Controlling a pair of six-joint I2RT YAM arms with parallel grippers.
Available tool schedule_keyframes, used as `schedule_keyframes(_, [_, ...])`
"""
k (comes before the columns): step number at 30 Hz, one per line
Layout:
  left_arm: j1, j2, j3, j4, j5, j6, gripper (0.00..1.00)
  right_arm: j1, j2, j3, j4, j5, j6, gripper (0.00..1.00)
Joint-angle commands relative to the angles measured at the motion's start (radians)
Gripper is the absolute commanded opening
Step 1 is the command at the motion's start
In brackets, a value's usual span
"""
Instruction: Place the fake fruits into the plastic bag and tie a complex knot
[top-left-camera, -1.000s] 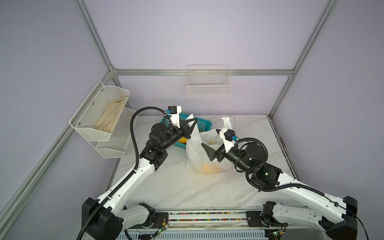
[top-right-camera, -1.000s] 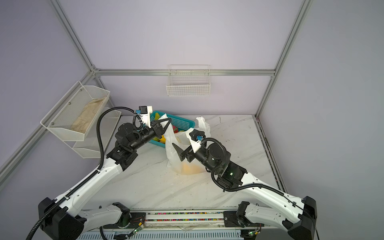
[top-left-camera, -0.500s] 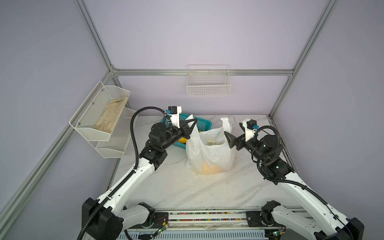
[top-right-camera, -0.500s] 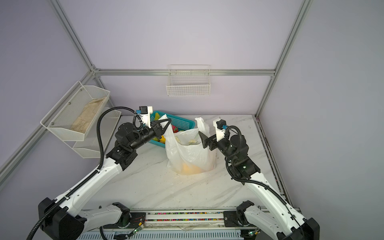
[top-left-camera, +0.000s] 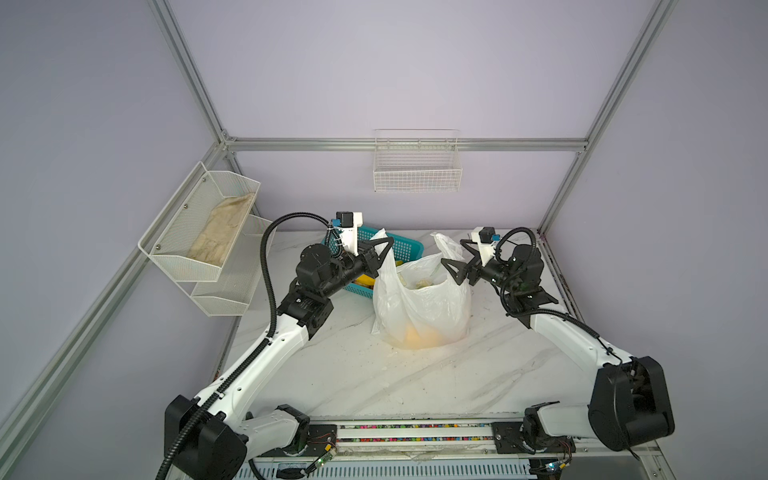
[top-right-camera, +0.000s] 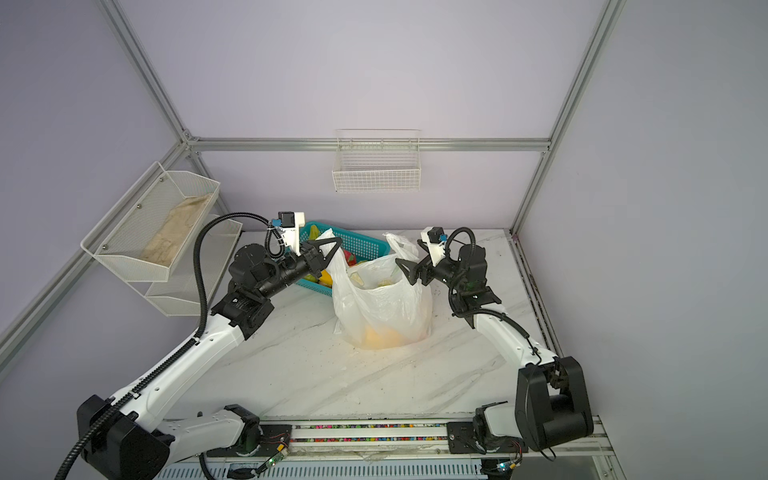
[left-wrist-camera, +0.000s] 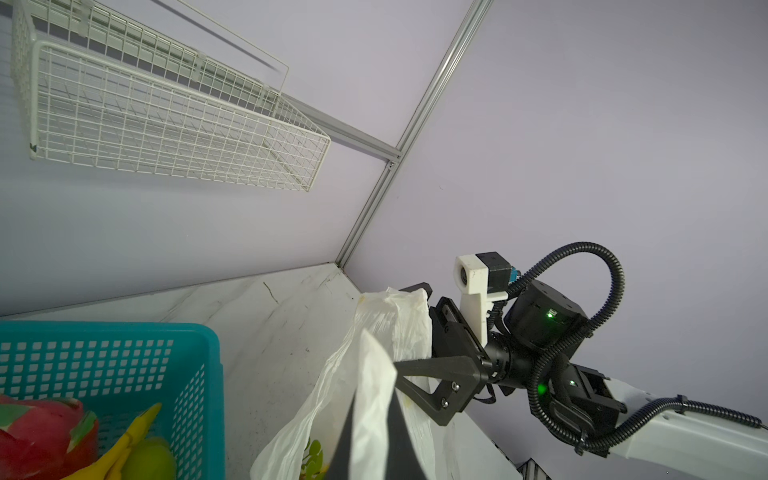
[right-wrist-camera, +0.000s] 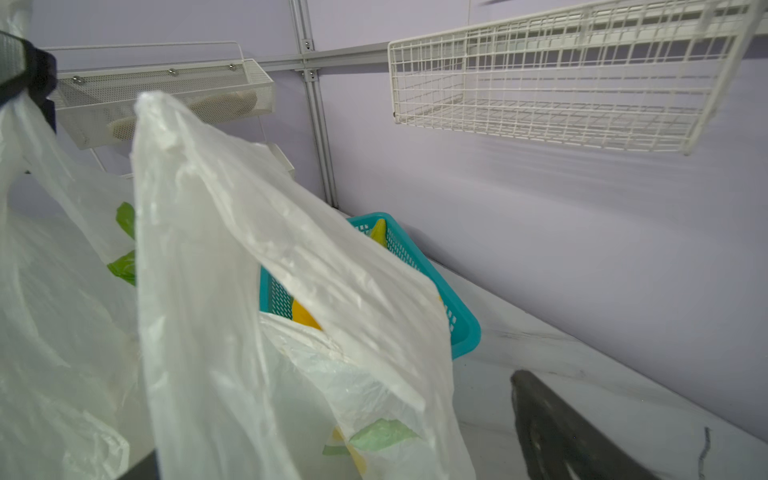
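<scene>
The left gripper (top-left-camera: 385, 246) is clamped on one handle loop (top-left-camera: 380, 237) of the thin white translucent plastic bag (top-left-camera: 419, 307) and holds it raised. The bag stands on the white marbled tabletop (top-left-camera: 353, 374) between the two grippers, with an orange glow (shape unclear) at its bottom. The right gripper (top-left-camera: 453, 252) has its jaws spread wide around the second handle (right-wrist-camera: 232, 216); I cannot tell whether they touch it. Just behind the left gripper sits a teal plastic mesh basket (left-wrist-camera: 124, 357) holding a pink-red dragon fruit (left-wrist-camera: 37, 432), a yellow banana (left-wrist-camera: 129, 440) and a green pear (left-wrist-camera: 151, 461).
</scene>
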Motion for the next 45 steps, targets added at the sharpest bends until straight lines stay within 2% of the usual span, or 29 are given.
schedule_keyframes(1, [0.009,0.016,0.074,0.006,0.053,0.031,0.0,0.0,0.042,0.066,0.118,-0.155,0.006,0.89])
schedule_keyframes(5, [0.012,0.046,0.102,-0.023,0.095,0.05,0.0,-0.001,0.075,0.102,0.118,-0.197,0.017,0.62])
schedule_keyframes(10, [0.015,0.085,0.169,-0.09,0.167,0.141,0.0,0.0,0.048,0.078,0.158,-0.225,0.067,0.32])
schedule_keyframes(13, [0.015,0.112,0.213,-0.112,0.22,0.198,0.0,0.002,0.024,0.052,0.191,-0.249,0.118,0.19])
schedule_keyframes(15, [0.017,0.124,0.238,-0.114,0.245,0.215,0.0,0.002,0.009,0.027,0.216,-0.239,0.152,0.13])
schedule_keyframes(22, [0.015,0.165,0.325,-0.165,0.38,0.326,0.0,0.002,-0.009,-0.001,0.224,-0.183,0.279,0.09])
schedule_keyframes(28, [0.013,0.193,0.356,-0.213,0.413,0.405,0.0,0.002,-0.051,-0.045,0.288,-0.198,0.326,0.05])
schedule_keyframes(33, [0.012,0.186,0.327,-0.216,0.432,0.474,0.23,0.001,-0.063,-0.034,0.235,-0.143,0.354,0.0])
schedule_keyframes(39, [0.025,0.119,0.241,-0.222,0.411,0.581,0.52,0.002,-0.076,-0.04,0.194,-0.121,0.345,0.0])
schedule_keyframes(41, [0.035,0.088,0.209,-0.223,0.37,0.593,0.6,0.001,-0.075,-0.041,0.19,-0.121,0.344,0.0])
schedule_keyframes(45, [0.062,0.023,0.145,-0.244,0.306,0.704,0.78,0.001,-0.076,-0.043,0.186,-0.125,0.342,0.0])
